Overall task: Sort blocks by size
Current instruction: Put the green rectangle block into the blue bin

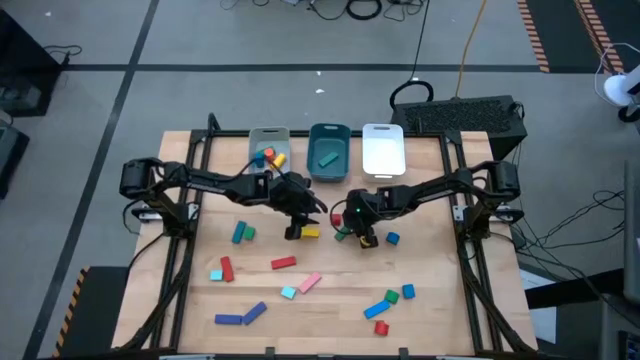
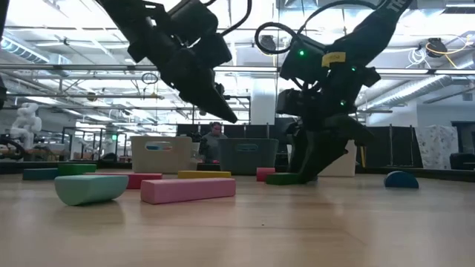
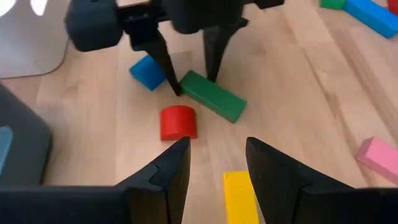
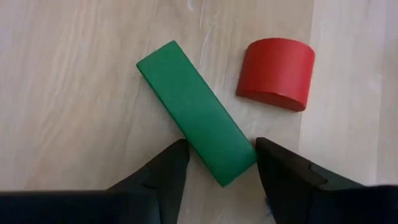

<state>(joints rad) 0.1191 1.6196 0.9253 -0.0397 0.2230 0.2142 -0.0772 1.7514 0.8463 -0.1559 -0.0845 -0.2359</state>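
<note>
Red block point(image 4: 277, 73) near green bar point(image 4: 196, 112), btwn right gripper point(image 4: 217, 163) fingers.

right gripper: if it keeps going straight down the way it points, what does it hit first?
The long green wooden bar: its near end already sits between the right gripper fingers. The red wooden half-cylinder lies beside that line, likely missed.

I see a light wooden table point(image 1: 430, 320) filling the lower centre of the overhead frame. Along its top edge sit three trays side by side: a grey tray point(image 1: 268, 134) on the left, a teal tray point(image 1: 329, 133) in the middle, a white tray point(image 1: 383, 150) on the right. Just beyond the table's upper right corner stands a black case point(image 1: 470, 115). Dark cables point(image 1: 350, 8) lie at top centre on the grey floor point(image 1: 90, 110). In the low view a person point(image 2: 214, 139) shows at centre, behind the trays.
</note>
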